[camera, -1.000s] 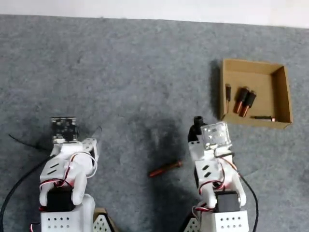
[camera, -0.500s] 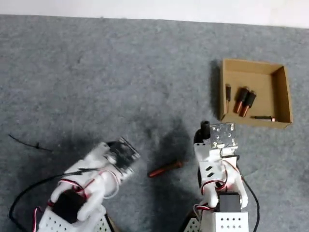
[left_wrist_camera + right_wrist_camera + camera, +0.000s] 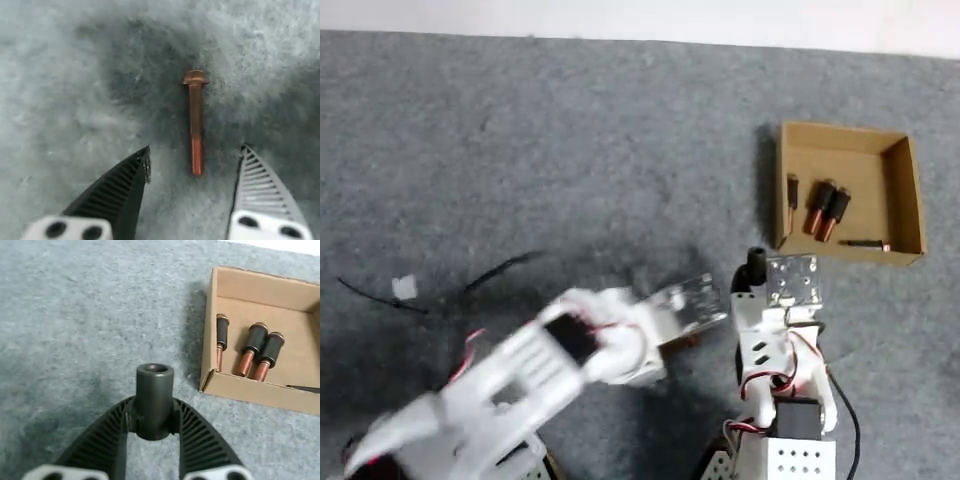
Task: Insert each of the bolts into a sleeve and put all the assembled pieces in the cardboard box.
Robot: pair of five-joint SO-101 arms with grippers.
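Observation:
A copper bolt (image 3: 195, 120) lies flat on the grey carpet. My left gripper (image 3: 196, 149) hangs open just above it, one finger on each side of the threaded end. In the high view the left arm stretches across the middle, with its gripper (image 3: 692, 310) over the bolt's place. My right gripper (image 3: 154, 410) is shut on a black sleeve (image 3: 155, 395), held upright with its bore facing up. In the high view the sleeve (image 3: 756, 265) stands short of the cardboard box (image 3: 785, 190). The box (image 3: 225, 382) holds four assembled pieces (image 3: 255, 347).
A thin assembled piece, a bolt in a black sleeve (image 3: 865, 243), lies inside the box along its near wall. A black tie (image 3: 370, 295) and a small white scrap (image 3: 405, 288) lie on the carpet at the left. White wall strip at the far edge.
My left arm has swung from the left side to the middle, over the bolt. The right arm with the sleeve has drifted slightly to the right and back.

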